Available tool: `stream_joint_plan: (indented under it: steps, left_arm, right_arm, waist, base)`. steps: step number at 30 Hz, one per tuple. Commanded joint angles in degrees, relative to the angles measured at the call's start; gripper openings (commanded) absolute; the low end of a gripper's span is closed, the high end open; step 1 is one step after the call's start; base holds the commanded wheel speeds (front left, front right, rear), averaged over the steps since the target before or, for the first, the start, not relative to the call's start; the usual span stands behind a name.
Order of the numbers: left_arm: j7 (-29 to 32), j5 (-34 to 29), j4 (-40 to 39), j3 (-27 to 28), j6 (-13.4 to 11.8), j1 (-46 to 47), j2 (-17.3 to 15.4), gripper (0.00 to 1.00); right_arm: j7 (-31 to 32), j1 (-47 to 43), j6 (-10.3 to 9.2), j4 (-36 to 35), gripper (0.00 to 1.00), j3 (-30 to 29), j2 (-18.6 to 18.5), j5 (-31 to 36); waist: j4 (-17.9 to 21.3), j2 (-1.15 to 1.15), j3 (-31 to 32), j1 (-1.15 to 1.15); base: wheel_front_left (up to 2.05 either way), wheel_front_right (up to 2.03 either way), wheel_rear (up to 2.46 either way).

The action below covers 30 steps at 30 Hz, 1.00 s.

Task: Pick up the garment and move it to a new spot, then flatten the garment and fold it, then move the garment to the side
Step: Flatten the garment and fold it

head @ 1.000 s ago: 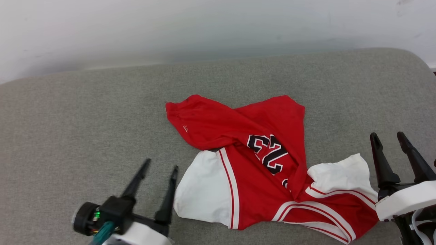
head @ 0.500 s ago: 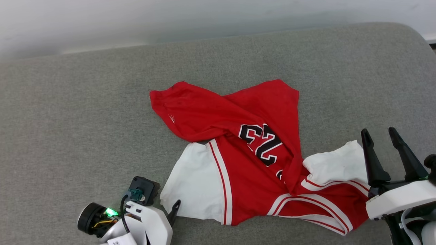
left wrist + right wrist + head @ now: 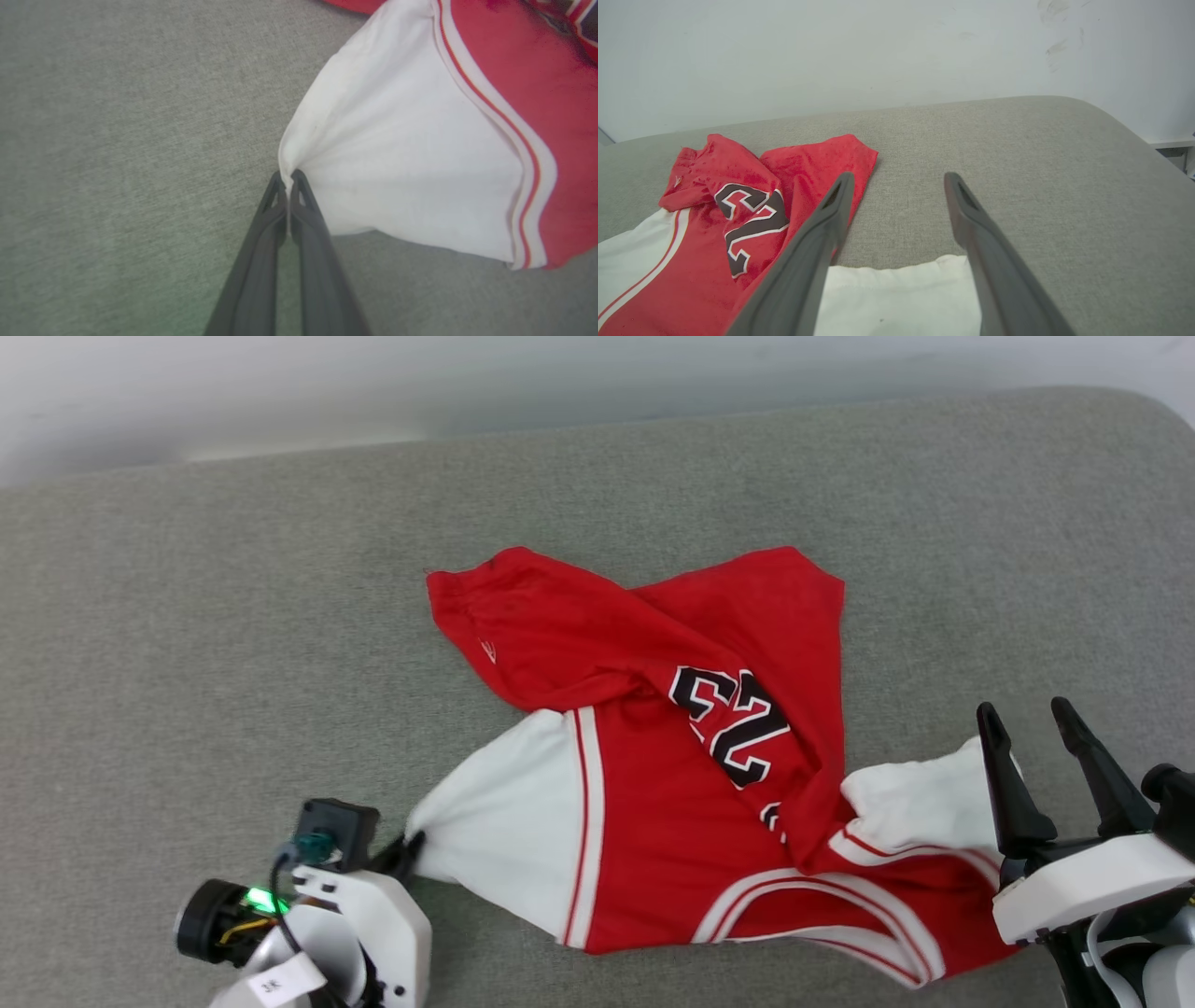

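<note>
A crumpled red shirt (image 3: 653,803) lies near the front edge of a grey cushion (image 3: 187,616), right of centre. The left gripper (image 3: 287,179) is clenched on just the tip of one white sleeve (image 3: 397,154); so thin a hold may slip under a pull. The right gripper (image 3: 1022,714) hangs spread and empty over the other sleeve.

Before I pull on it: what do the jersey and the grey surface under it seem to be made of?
The garment: thin, soft matte knit, perhaps cotton or polyester; it gathers into fine creases where the left gripper pinches the white sleeve. The grey surface: matte woven upholstery cloth, flecked weave; rounded edge suggests padding.
</note>
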<state>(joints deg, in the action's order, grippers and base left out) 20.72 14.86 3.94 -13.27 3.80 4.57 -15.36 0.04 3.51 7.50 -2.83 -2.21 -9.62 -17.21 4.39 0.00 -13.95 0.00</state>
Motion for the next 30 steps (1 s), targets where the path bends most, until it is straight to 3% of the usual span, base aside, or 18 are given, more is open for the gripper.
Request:
stream_joint_plan:
  steps: [1, 9, 17, 19, 26, 30]
  left_arm:
    - [-1.07, 0.13, 0.24, 1.07, -0.74, 0.71, -0.41, 0.0]
    - [-5.4, 2.56, -2.76, 7.4, -3.57, -1.92, -2.3, 0.0]
    - [-4.29, 5.2, -5.85, 11.02, -5.06, -9.47, -3.85, 0.0]
    - [-5.46, 5.12, -6.75, 10.19, -4.06, -10.49, -3.86, 1.0]
    - [-18.94, 1.69, -9.44, 5.99, -0.48, -8.48, -2.61, 1.0]
    - [-26.18, -0.9, -9.16, 4.6, -0.11, -7.34, -2.43, 1.0]
  right_arm:
    - [0.36, 0.24, -0.02, 0.11, 1.0, 0.11, -0.05, 0.28]
    - [1.93, -1.21, -0.02, 0.44, 1.0, 0.69, 0.05, 0.62]
    - [3.55, -2.59, -0.02, 1.53, 1.0, 0.41, 0.54, 1.13]
    - [3.92, -2.86, -0.02, 1.98, 1.0, 0.29, 0.69, 1.38]
    - [6.12, -3.82, -0.02, 2.63, 1.0, 0.41, 0.04, 2.69]
    - [12.49, -4.19, -0.02, 1.51, 1.0, 2.04, -2.96, 3.86]
  waist:
    - [-0.78, 0.0, 0.7, 0.0]
    - [-3.85, 0.0, 3.46, 0.0]
    - [-6.05, 0.0, 5.25, 0.0]
    - [-6.39, 0.0, 5.56, 0.0]
    - [-7.3, 0.0, 7.06, 0.0]
    - [-7.97, 0.0, 7.89, 0.0]
  base:
    - [0.0, 0.0, 0.0]
    - [0.0, 0.0, 0.0]
    - [0.0, 0.0, 0.0]
    - [0.0, 0.0, 0.0]
    - [0.0, 0.0, 0.0]
    - [0.0, 0.0, 0.0]
